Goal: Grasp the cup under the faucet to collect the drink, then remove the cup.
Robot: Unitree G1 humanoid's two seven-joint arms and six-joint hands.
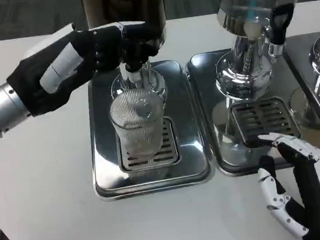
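The ribbed clear cup (140, 127) stands upright on the slotted grate (150, 152) of the left drip tray (106, 159), and it serves here as the landmark: it sits directly below the faucet (134, 71) of the dark dispenser (124, 10), which is presumably why it is there, since anything released from the spout would fall into its mouth and any spill would drain through the grate beneath it. Whether liquid has collected in the cup cannot be told from its ribbed wall. Above and just behind the cup, the left hand (77, 57) reaches in from the cup's left, its dark fingers (110, 45) touching the black tap lever at the top of the faucet (the placement suggests it is there to work the tap, not to hold the cup); the fingers look largely open at that lever, though how firmly they press it is hard to judge. To the right of the cup and nearer the robot, well apart from it, the right hand (305, 188) hovers over the table edge with its fingers spread and nothing in them, its fingertips near the front rim of the second drip tray (203, 93). That tray lies just to the right of the cup's tray and carries a chrome dispenser (248, 66) with a clear vessel on top. The waiting hand seems poised to take the cup once filling is judged done, and that step is not yet begun.
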